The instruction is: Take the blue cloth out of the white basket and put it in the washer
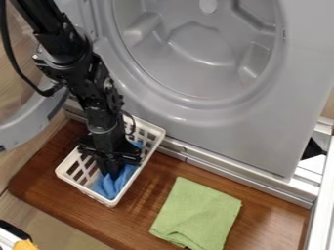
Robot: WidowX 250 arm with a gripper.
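While slanting down from the upper left with the black arm (90,95), has the gripper (114,172) low in the white basket (112,202), right at the blue cloth (106,186). Has the grip closed, but cannot tell a firm hold on the cloth from mere closeness to it. Shows the cloth inside the basket, rumpled into soft folds, mostly below the gripper and toward the lower corner, with another bit of blue peeking out on the gripper's right in the camera view. Sits with slotted walls and an open top, in the case of the basket, on a glossy brown wooden surface (267,217), just beside the front of the grey washer (228,132). Gapes wide above, at the washer's round opening (196,53), well apart from the cloth. Swings out to the left at the door (26,129), partly behind the arm. Trails a thin black cable (14,64) in a loop from the arm. Lies folded and a little askew to the right of the basket, as for the green cloth (198,215), apart from it on the same wood. Runs slantwise between wood and washer, as for a pale rail (242,177).
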